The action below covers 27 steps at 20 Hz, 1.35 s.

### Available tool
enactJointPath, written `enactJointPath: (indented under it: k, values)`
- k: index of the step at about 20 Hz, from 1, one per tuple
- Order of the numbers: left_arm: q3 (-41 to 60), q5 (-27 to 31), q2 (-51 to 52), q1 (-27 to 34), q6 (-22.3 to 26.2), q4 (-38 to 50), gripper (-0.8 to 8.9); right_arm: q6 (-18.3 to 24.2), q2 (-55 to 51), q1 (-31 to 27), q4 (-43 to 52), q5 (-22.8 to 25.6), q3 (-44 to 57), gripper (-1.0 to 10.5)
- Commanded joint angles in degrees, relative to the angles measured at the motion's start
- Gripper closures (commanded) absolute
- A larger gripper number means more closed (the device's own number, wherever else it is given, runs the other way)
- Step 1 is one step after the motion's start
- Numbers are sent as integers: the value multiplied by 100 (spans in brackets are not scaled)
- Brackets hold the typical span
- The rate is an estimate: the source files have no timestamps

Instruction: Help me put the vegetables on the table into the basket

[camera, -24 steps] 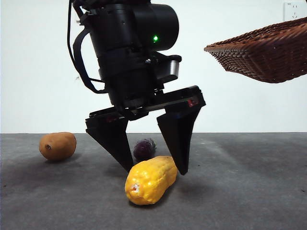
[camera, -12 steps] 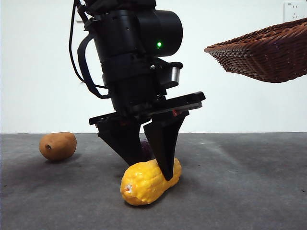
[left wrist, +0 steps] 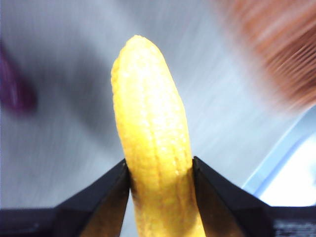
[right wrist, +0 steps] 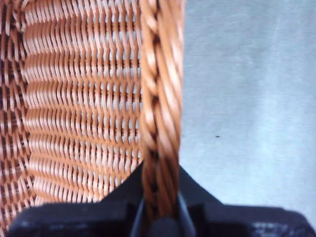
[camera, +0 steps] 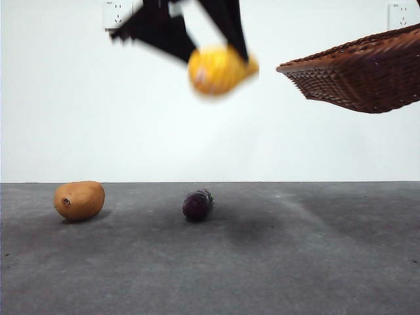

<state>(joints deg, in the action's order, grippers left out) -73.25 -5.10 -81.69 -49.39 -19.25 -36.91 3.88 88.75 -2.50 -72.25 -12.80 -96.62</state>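
My left gripper (camera: pixel 210 42) is shut on the yellow corn cob (camera: pixel 220 69) and holds it high above the table, just left of the basket; in the left wrist view the corn cob (left wrist: pixel 150 143) sits between the two jaws of the left gripper (left wrist: pixel 160 180). The brown potato (camera: pixel 79 199) lies on the table (camera: pixel 315 262) at the left. The dark purple eggplant (camera: pixel 197 204) lies near the middle and shows blurred in the left wrist view (left wrist: pixel 15 91). My right gripper (right wrist: pixel 159 217) is shut on the rim of the wicker basket (right wrist: pixel 158 98), which hangs in the air at the upper right (camera: pixel 361 72).
A white wall with sockets (camera: pixel 117 13) stands behind the table. The basket's blurred edge (left wrist: pixel 276 54) shows beyond the corn in the left wrist view.
My left gripper closed on the corn cob and lifted it from the table up to the basket's height. The eggplant behind it is now uncovered. The basket has stayed put.
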Motion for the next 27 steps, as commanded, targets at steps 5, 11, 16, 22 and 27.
enactJointPath:
  k: [5,11,16,22,27]
  values:
    - [-2,-146,566,55,-205,872,822,-284,-42,1252,37,254,291,962]
    - [-2,-103,59,341,-925,874,747,-822,-42,2461,256,645,723,962]
    - [-2,-129,-289,522,-1228,732,406,-1040,-42,2940,455,643,852,962]
    - [-2,-122,-160,767,-658,636,216,-1102,-42,2933,474,1172,852,963]
    - [-2,1126,221,1690,422,-476,216,-1097,-42,2452,306,1322,852,963]
